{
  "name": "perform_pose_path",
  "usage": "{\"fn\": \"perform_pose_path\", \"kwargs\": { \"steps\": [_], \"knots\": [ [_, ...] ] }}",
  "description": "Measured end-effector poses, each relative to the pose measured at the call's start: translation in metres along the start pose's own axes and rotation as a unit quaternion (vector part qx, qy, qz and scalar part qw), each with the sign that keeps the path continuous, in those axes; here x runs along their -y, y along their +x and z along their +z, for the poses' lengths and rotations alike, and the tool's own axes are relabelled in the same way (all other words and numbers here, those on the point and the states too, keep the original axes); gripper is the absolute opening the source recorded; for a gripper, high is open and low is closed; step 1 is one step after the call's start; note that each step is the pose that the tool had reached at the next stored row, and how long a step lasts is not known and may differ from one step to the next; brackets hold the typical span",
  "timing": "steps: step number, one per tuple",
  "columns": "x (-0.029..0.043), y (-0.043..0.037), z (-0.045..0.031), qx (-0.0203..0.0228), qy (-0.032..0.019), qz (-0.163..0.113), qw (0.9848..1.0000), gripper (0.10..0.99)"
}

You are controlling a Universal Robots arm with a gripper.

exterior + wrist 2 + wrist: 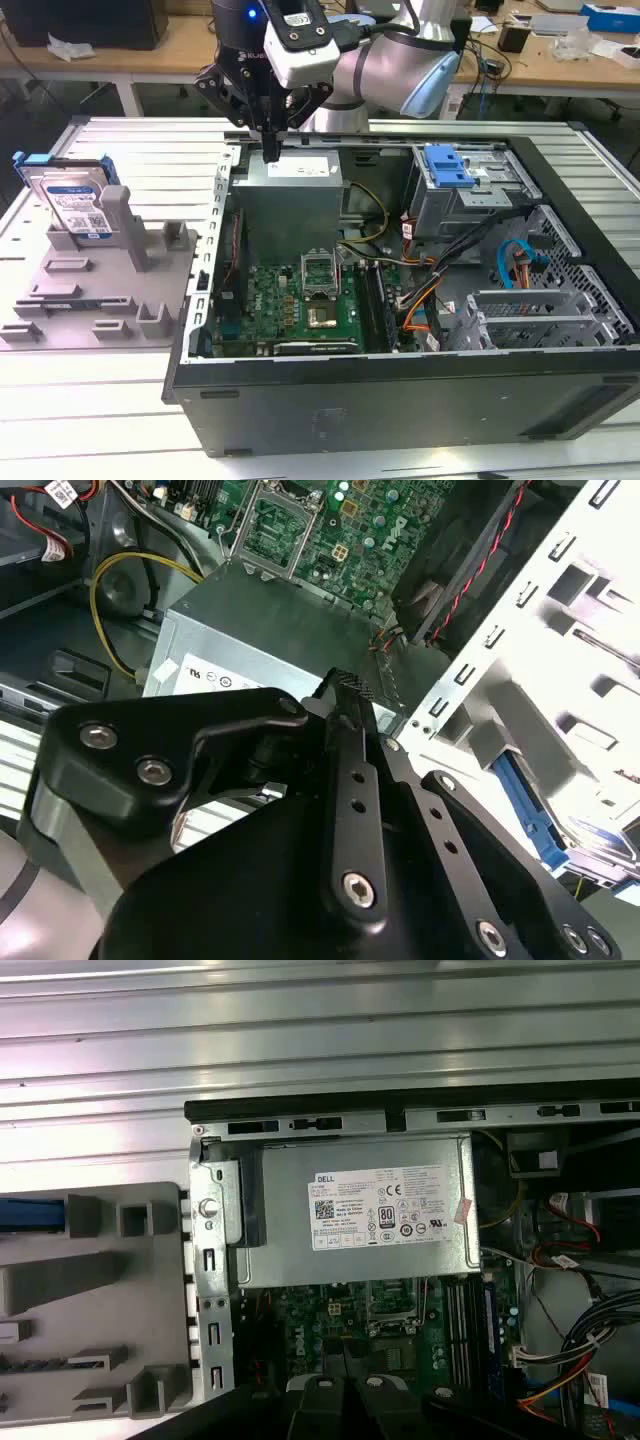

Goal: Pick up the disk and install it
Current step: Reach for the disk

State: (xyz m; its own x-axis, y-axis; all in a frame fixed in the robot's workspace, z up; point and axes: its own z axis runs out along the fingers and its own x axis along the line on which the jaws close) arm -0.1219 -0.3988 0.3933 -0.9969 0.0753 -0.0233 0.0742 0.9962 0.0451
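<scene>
Claw [270, 148] is hovering above the power supply [292, 172], jaws pinched together, holding nothing; the disk [78, 205] is leaning in the grey holder [100, 300], well apart from that supply, toward the exterior view's left.

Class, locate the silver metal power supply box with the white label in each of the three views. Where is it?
Exterior view: the silver metal power supply box sits against the black computer case's far wall, under the claw.
Second wrist view: the box lies between the claw's black links and the green motherboard.
First wrist view: the box lies between the case rim and the motherboard.
Shared landmark: the green motherboard bordering it.
</scene>
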Motion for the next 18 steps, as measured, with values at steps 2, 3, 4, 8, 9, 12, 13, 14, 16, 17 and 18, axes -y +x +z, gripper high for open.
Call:
{"fn": "perform_pose_path", "kwargs": {
  "steps": [2,3,4,8,9,12,13,14,16,17,18],
  "knots": [
    [0.0000,0.0000,0.0000,0.0000,0.0000,0.000,1.0000,0.106],
    [0.0000,0.0000,0.0000,0.0000,0.0000,0.000,1.0000,0.106],
    [0.0000,0.0000,0.0000,0.0000,0.0000,0.000,1.0000,0.106],
    [0.0000,0.0000,0.0000,0.0000,0.0000,0.000,1.0000,0.106],
    [0.0000,0.0000,0.0000,0.0000,0.0000,0.000,1.0000,0.106],
    [-0.0030,0.0053,0.0000,0.0000,0.0001,0.000,1.0000,0.106],
    [-0.0052,0.0096,0.0001,0.0000,0.0000,0.000,1.0000,0.106],
    [-0.0069,0.0130,0.0001,0.0000,0.0001,0.000,1.0000,0.106],
    [-0.0109,0.0214,0.0003,0.0000,0.0000,0.000,1.0000,0.106],
    [-0.0146,0.0284,0.0008,0.0001,0.0001,0.000,1.0000,0.106],
    [-0.0193,0.0377,0.0013,0.0000,0.0004,0.000,1.0000,0.106]
  ]
}}
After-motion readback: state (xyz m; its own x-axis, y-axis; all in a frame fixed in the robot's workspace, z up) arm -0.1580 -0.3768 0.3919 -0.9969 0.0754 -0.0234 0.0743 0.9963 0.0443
